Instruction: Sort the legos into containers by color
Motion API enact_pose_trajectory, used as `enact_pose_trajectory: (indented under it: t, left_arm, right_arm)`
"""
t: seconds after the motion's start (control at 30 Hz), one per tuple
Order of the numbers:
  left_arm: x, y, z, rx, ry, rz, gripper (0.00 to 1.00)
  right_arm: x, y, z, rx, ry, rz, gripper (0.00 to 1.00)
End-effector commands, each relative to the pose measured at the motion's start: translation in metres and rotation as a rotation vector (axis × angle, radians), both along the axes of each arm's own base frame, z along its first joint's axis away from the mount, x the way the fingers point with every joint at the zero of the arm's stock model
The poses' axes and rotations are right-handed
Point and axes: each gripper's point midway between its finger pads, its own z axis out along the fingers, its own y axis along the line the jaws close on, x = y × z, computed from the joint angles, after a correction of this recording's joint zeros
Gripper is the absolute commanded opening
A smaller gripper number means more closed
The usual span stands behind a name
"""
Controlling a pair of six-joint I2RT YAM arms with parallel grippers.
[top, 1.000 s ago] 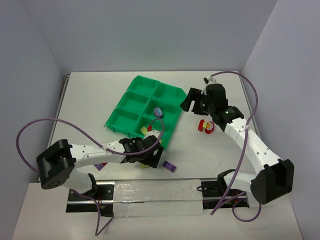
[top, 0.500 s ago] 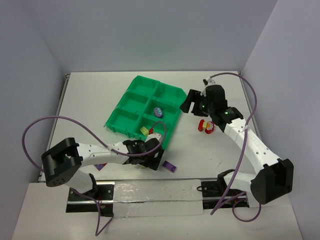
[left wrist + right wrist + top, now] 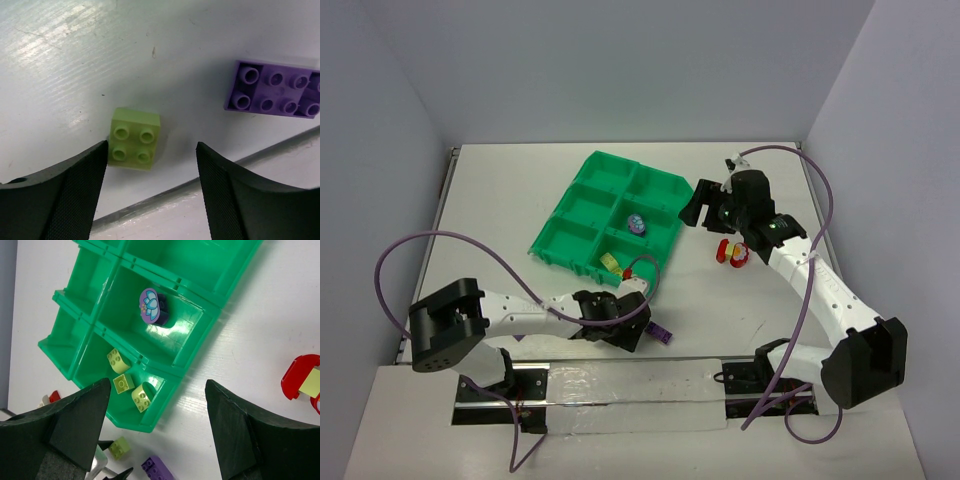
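My left gripper is open and low over the table near the front edge. In the left wrist view a yellow-green 2x2 brick lies between its fingers, close to the left one. A purple 2x4 brick lies to its right; it also shows in the top view. The green tray holds three yellow bricks in its near compartment and a purple flower piece in the one behind. My right gripper is open and empty, above the tray's right edge.
A red and yellow piece lies on the table right of the tray, under the right arm. A small red piece shows beside the tray's left corner. A metal rail runs along the front edge.
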Motion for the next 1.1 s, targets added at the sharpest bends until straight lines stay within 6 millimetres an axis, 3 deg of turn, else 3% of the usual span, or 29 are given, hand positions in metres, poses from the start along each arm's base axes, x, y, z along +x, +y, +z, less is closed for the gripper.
enact_pose_trajectory:
  t: [0.0,0.13,0.27,0.33,0.47,0.57,0.6,0.7,0.93,1.07]
  left_arm:
    - [0.008,0.002,0.001,0.024,-0.041,0.071,0.72]
    - [0.024,0.004,0.007,0.029,-0.124,0.114,0.44]
    - [0.036,0.004,0.022,0.052,-0.183,0.131,0.06]
    - [0.038,0.006,0.034,0.055,-0.195,0.130,0.01]
    - [0.044,0.005,0.075,-0.024,-0.226,0.139,0.00]
    - [0.065,0.005,0.123,-0.149,-0.253,0.190,0.00]
    - [0.064,0.005,0.128,-0.167,-0.253,0.185,0.00]
    - [0.094,0.011,0.165,-0.262,-0.272,0.264,0.00]
    - [0.144,0.002,0.189,-0.266,-0.312,0.317,0.00]
    - [0.166,-0.009,0.177,-0.193,-0.281,0.302,0.00]
  right_arm:
    - [0.001,0.002,0.014,0.031,-0.050,0.009,0.84]
    - [0.000,0.002,0.014,0.029,-0.048,0.012,0.84]
    - [-0.003,0.001,0.018,0.027,-0.057,0.014,0.84]
    - [-0.003,0.000,0.019,0.026,-0.062,0.009,0.84]
    - [-0.005,-0.002,0.024,0.027,-0.078,0.002,0.84]
    - [-0.006,-0.003,0.027,0.024,-0.086,0.001,0.84]
    - [-0.007,-0.004,0.027,0.021,-0.086,0.002,0.84]
    - [-0.008,-0.006,0.025,0.013,-0.078,-0.002,0.84]
    - [-0.033,0.004,0.008,0.008,-0.052,0.119,0.83]
    - [-0.057,0.002,-0.006,-0.082,-0.050,0.191,0.83]
